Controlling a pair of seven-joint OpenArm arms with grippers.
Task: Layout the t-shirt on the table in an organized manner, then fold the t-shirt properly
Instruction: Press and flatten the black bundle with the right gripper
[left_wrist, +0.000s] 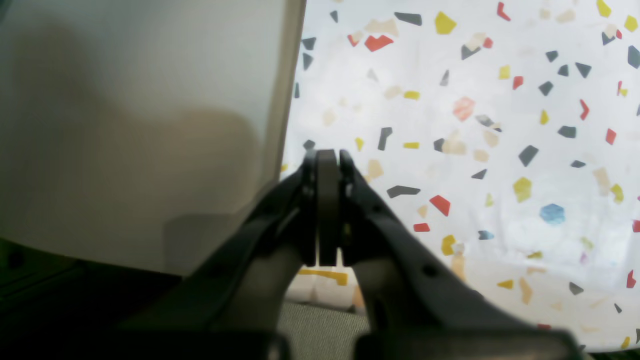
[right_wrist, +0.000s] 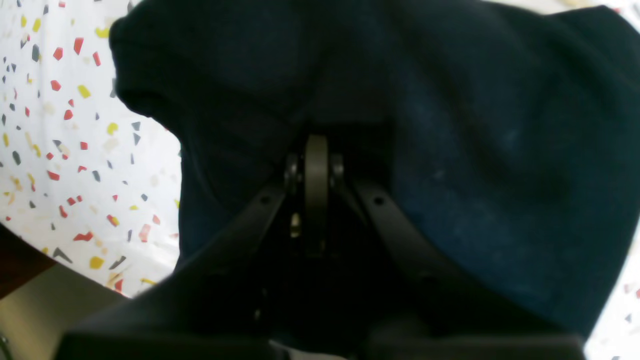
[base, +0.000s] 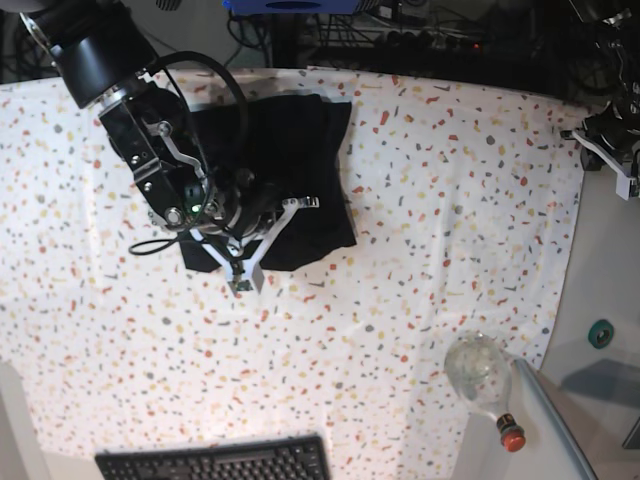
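Observation:
The black t-shirt (base: 300, 150) lies as a roughly rectangular bundle on the far left half of the speckled table (base: 450, 220). My right gripper (base: 240, 283) points toward the table's near side, at the t-shirt's near edge. In the right wrist view the right gripper (right_wrist: 316, 145) is shut, with the dark t-shirt (right_wrist: 450, 150) filling the view behind it; I see no fabric between the fingers. My left gripper (left_wrist: 327, 155) is shut on nothing above the table's (left_wrist: 500, 150) right edge. The left arm (base: 612, 140) sits far from the t-shirt.
A black keyboard (base: 215, 462) lies at the near edge. A clear round bottle (base: 480, 370) with a red cap (base: 511, 437) lies at the near right corner. A pale grey surface (left_wrist: 140, 125) borders the table on the right. Dark equipment and cables line the back.

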